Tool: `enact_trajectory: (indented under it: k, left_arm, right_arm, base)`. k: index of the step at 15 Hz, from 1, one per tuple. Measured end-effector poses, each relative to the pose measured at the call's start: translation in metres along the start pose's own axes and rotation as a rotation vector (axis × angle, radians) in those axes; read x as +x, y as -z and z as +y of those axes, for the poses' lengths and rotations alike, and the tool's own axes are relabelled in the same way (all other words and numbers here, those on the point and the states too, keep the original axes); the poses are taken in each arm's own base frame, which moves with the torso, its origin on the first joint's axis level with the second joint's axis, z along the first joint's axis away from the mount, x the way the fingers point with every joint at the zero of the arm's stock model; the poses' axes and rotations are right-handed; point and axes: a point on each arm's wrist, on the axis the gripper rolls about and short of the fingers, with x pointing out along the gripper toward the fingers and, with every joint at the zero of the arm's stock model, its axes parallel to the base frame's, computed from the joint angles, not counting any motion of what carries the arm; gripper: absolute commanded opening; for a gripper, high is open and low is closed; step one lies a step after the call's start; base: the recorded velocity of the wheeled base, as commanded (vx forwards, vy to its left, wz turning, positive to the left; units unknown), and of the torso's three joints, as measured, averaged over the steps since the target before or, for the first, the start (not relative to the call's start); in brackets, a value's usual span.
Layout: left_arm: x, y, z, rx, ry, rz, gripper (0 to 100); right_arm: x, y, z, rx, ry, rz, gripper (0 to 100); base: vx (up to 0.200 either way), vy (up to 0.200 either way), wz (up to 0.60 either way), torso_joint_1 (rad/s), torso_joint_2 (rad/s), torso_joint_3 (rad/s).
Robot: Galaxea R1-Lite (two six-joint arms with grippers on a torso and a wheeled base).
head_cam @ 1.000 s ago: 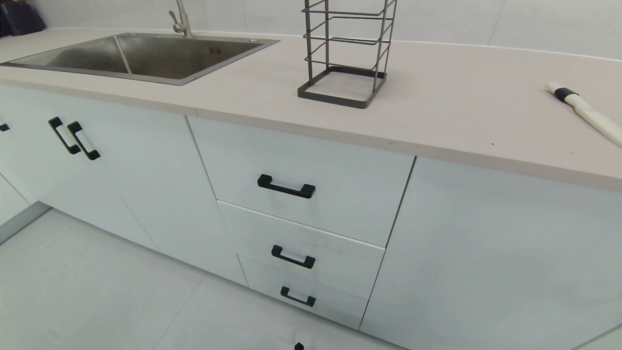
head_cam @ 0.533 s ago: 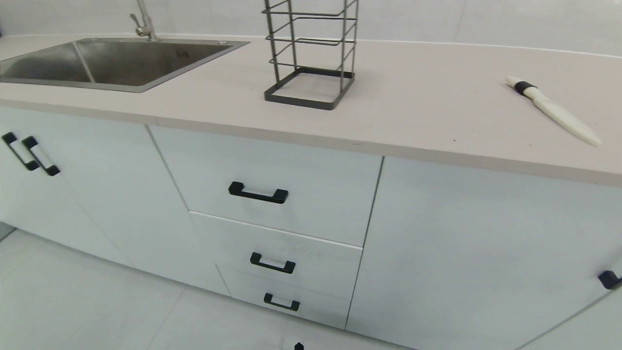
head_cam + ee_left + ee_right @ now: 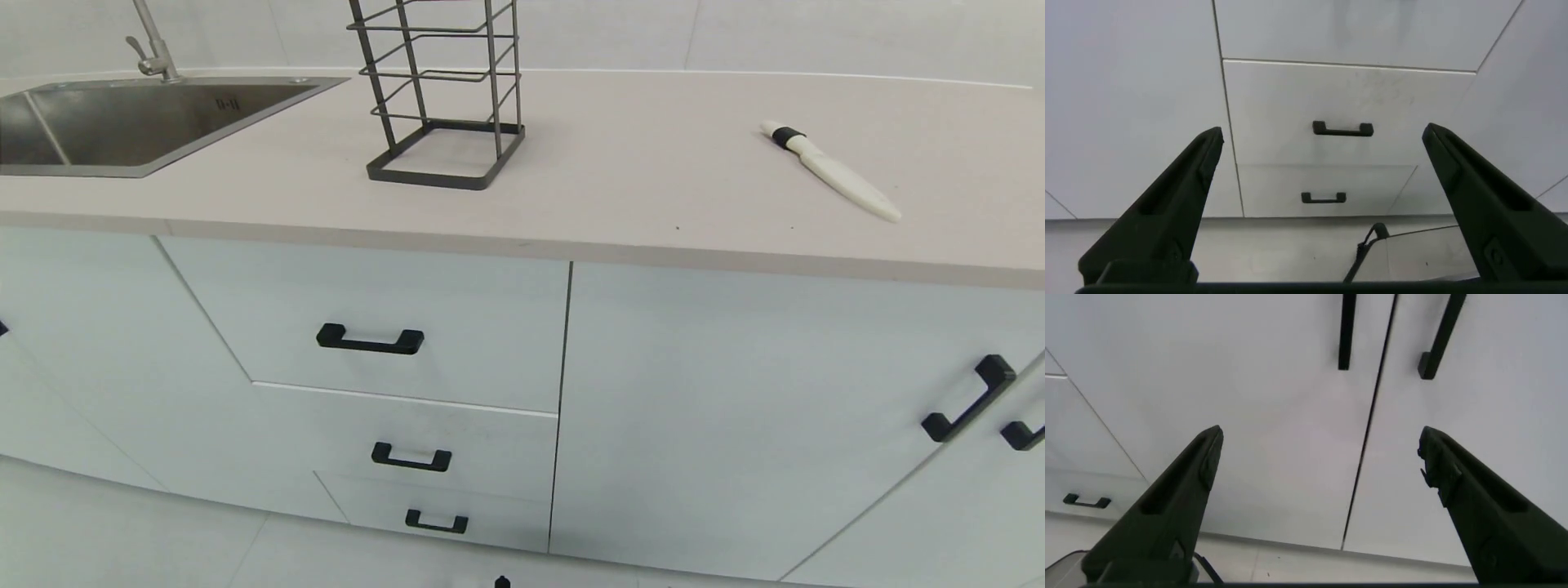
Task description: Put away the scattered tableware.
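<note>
On the countertop (image 3: 653, 147), toward our right, a white utensil (image 3: 829, 170) with a black band lies flat, well apart from the wire rack (image 3: 445, 98), whose top is cut off. We cannot tell whether it is a knife. The sink (image 3: 163, 114) is cropped at the left edge. Our left gripper (image 3: 1323, 135) and right gripper (image 3: 1319, 437) hang before the cabinet fronts, fingers spread wide, holding nothing.

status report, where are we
Left tool open, right tool open, both facing cabinet fronts. Knife lying on counter, untouched. Wire rack standing apart from it.
</note>
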Motion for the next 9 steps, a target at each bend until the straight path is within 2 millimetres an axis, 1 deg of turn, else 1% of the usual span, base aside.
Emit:
enact_trajectory:
  k: [4, 5, 7, 9]
  left_arm:
    - [0.0001, 0.0004, 0.0000, 0.004, 0.001, 0.001, 100]
    - [0.0001, 0.0005, 0.0001, 0.007, 0.001, 0.002, 100]
    - [0.0001, 0.0003, 0.0000, 0.017, 0.001, 0.000, 100]
    - [0.0002, 0.0007, 0.0002, 0.017, -0.004, 0.002, 100]
  right_arm:
    - [0.0000, 0.0001, 0.0000, -0.001, 0.001, 0.001, 100]
    - [0.0000, 0.0001, 0.0000, -0.001, 0.000, 0.001, 100]
    - [0.0000, 0.0000, 0.0000, -0.002, 0.001, 0.000, 100]
    - [0.0000, 0.0001, 0.0000, -0.001, 0.001, 0.001, 100]
  base:
    - [0.000, 0.000, 0.00, 0.000, 0.00, 0.000]
    - [0.000, 0.000, 0.00, 0.105, -0.17, -0.022]
    - [0.000, 0.000, 0.00, 0.193, -0.09, -0.056]
    - [0.000, 0.000, 0.00, 0.249, -0.08, -0.156]
